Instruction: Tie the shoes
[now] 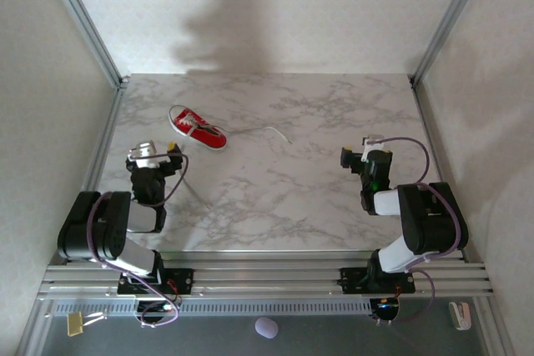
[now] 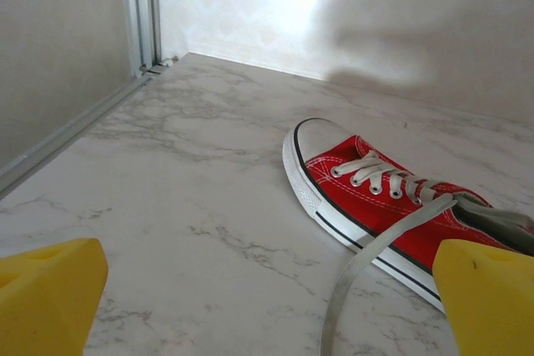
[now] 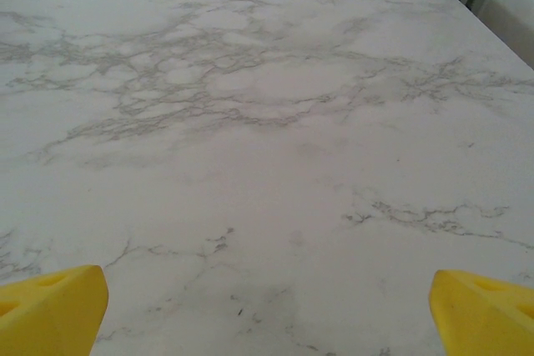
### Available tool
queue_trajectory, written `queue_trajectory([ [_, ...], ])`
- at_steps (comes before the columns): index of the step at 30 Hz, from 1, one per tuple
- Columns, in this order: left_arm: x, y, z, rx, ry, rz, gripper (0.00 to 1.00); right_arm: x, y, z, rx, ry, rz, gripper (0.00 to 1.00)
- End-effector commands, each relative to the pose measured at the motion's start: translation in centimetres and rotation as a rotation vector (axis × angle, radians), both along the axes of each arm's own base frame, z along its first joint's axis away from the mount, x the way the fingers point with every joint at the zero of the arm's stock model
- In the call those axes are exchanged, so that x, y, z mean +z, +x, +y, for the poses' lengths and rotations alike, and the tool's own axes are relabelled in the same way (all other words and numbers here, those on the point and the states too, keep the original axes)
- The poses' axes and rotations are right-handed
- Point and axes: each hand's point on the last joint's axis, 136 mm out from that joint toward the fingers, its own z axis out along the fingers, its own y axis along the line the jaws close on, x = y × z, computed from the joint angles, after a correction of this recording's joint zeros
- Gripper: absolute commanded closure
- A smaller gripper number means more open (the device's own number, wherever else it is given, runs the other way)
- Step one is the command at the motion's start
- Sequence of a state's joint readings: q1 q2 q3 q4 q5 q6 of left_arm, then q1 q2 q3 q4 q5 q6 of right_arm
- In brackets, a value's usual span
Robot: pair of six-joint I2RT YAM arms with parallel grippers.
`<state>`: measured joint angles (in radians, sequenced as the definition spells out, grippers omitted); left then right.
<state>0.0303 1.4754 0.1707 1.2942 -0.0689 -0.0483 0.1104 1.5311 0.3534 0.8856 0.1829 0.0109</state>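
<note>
The shoe point(image 1: 198, 128), a small red sneaker with a white sole and toe cap, lies at the table's far left, toe toward the back left. Its laces are loose: one white lace point(image 1: 271, 130) trails right across the marble. Another lace point(image 2: 359, 273) runs from the eyelets down over the sole toward the camera. My left gripper point(image 1: 158, 152) sits just in front of the shoe, open, with yellow fingertips point(image 2: 50, 289) spread wide and nothing between them. The shoe point(image 2: 375, 206) is ahead and right of it. My right gripper point(image 1: 359, 154) stands open over bare marble at the right, its fingertips point(image 3: 488, 310) wide apart.
The marble table point(image 1: 284, 198) is walled by white panels with aluminium posts point(image 1: 83, 18) at the back corners. A metal rail point(image 2: 75, 127) runs along the left edge close to the shoe. Bare marble point(image 3: 267, 122) stretches ahead of the right gripper.
</note>
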Motion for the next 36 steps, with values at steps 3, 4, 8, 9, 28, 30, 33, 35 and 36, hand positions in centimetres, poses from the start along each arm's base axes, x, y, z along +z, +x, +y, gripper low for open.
queue_trajectory([
  [3, 3.7, 0.6, -0.1, 0.080, 0.070, 0.037, 0.00, 3.3, 0.0, -0.4, -0.039, -0.032, -0.022, 0.01],
  [4, 4.3, 0.9, -0.1, 0.108, 0.080, 0.057, 0.00, 3.5, 0.0, -0.2, -0.032, -0.035, -0.002, 0.01],
  [8, 6.8, 1.2, -0.8, 0.150, 0.007, 0.047, 0.01, 6.5, 0.2, 0.3, -0.035, 0.053, 0.017, 0.01],
  [9, 7.0, 1.3, -0.6, 0.167, -0.037, 0.048, 0.00, 7.0, 0.1, 0.5, -0.039, 0.094, 0.020, 0.01],
  [28, 0.7, 4.9, -12.5, -0.101, -0.596, 0.451, 0.00, 6.0, -7.5, 4.9, -0.110, 0.454, 0.475, 0.26],
  [30, 0.3, 5.7, -13.1, -0.108, -0.607, 0.482, 0.00, 5.1, -8.2, 5.8, -0.088, 0.411, 0.511, 0.27],
  [33, -0.3, 6.8, -13.4, -0.098, -0.610, 0.510, 0.04, 4.2, -8.8, 6.6, -0.059, 0.348, 0.541, 0.27],
  [35, -1.0, 7.4, -13.2, -0.066, -0.624, 0.535, 0.10, 4.0, -9.0, 6.8, -0.056, 0.343, 0.547, 0.28],
  [36, -1.5, 7.6, -13.1, -0.051, -0.628, 0.548, 0.13, 4.2, -9.0, 6.9, -0.054, 0.350, 0.541, 0.28],
])
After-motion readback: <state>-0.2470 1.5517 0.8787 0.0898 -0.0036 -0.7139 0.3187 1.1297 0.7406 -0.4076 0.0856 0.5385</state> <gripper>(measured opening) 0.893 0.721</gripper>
